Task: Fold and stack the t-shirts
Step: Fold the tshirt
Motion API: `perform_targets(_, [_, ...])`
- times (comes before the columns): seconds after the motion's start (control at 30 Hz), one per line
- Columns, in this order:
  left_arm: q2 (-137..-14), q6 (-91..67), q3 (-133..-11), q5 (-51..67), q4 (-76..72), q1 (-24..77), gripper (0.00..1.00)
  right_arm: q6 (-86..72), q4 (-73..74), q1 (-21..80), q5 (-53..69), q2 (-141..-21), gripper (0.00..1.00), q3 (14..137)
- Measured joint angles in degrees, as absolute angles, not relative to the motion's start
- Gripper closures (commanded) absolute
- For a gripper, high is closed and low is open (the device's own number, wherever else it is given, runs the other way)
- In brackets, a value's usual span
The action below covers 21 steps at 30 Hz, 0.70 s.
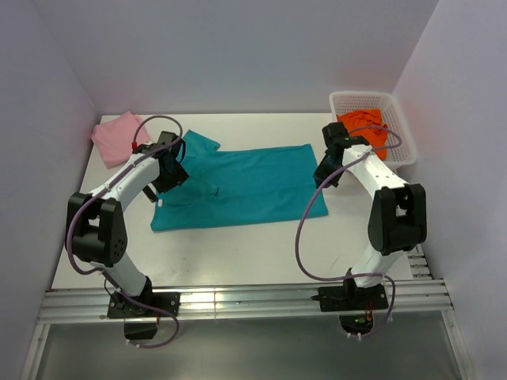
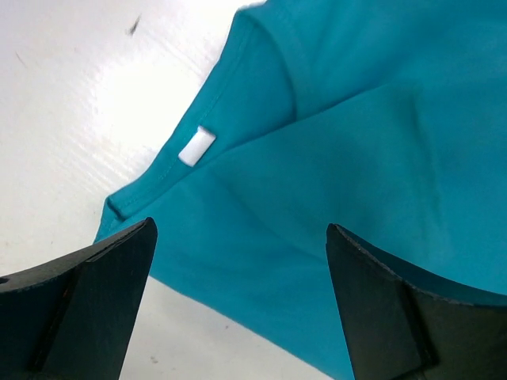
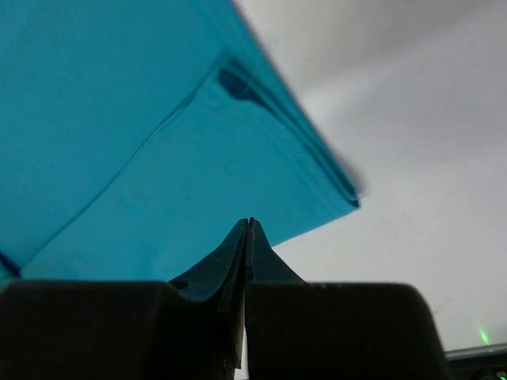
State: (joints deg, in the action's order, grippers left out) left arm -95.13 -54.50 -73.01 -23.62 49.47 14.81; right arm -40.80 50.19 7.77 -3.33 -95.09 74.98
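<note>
The teal t-shirt (image 1: 238, 186) lies partly folded across the middle of the table. My left gripper (image 1: 170, 170) is open and hovers over its left end, near the collar. In the left wrist view (image 2: 242, 229) the jaws stand wide apart over the teal fabric (image 2: 356, 142) and its white label (image 2: 196, 146). My right gripper (image 1: 323, 172) is shut and empty at the shirt's right edge. The right wrist view (image 3: 250, 223) shows it just above the teal hem (image 3: 158, 158). The pale pink t-shirt (image 1: 117, 134) lies folded at the back left. The orange t-shirt (image 1: 366, 127) lies crumpled in the basket.
A white mesh basket (image 1: 400, 131) stands at the back right against the right wall. Walls close in the table on the left, back and right. A metal rail (image 1: 238, 305) runs along the near edge by the arm bases.
</note>
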Motion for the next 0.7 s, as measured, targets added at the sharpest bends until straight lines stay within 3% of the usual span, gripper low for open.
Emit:
perform_targets(0.4, [-92.0, -55.4, -71.6, -22.3, 50.9, 14.8, 0.08, -39.1, 40.2, 10.4, 5.2, -105.3, 1.00, 68.1])
perform_targets(0.7, [-86.0, -56.9, -70.6, -22.4, 52.3, 14.8, 0.09, -41.9, 36.1, 9.8, 6.2, -97.3, 1.00, 56.1])
